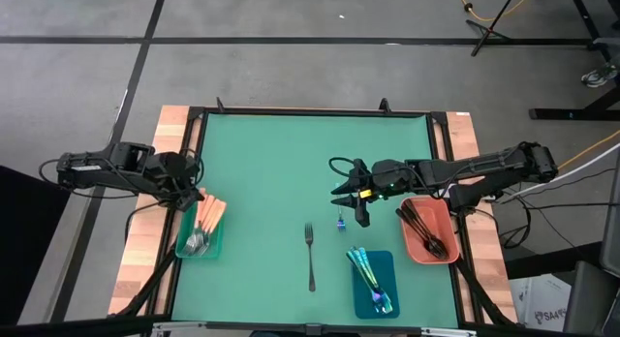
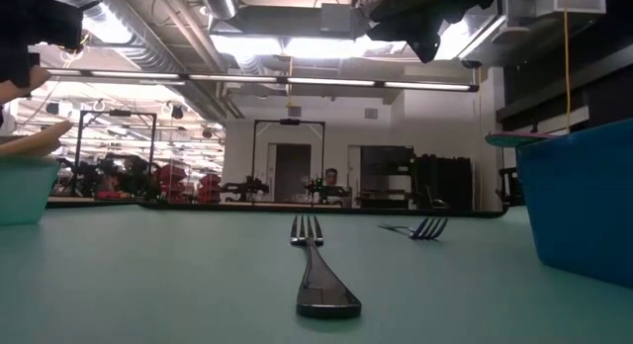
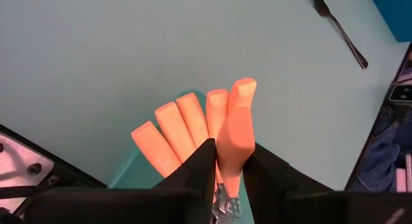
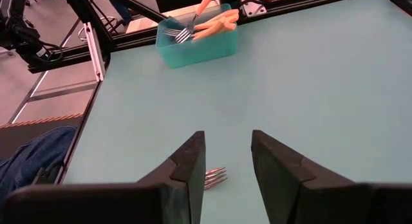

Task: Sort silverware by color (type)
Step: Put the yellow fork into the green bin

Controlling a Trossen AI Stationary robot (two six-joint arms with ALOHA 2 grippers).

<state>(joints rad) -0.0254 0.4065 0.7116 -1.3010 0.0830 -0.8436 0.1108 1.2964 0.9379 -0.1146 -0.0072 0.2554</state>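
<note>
Both arms worked over the bench [image 1: 271, 172] while one dark fork [image 1: 310, 257] lay loose on it.

The left gripper [image 3: 229, 161], over the teal tray [image 1: 210, 247], gripped an orange-handled utensil [image 3: 235, 137] beside five others. The right gripper [image 4: 225, 161], fingers apart and empty, hovered over a small fork [image 4: 215, 177] between the dark fork and the salmon tray [image 1: 444, 252]. Blue-teal pieces [image 1: 370, 276] filled the blue tray [image 1: 359, 303].

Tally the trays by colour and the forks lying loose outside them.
Teal tray: 1
Blue tray: 1
Salmon tray: 1
Loose forks: 2, the dark fork and the small fork
Total: 5
</note>
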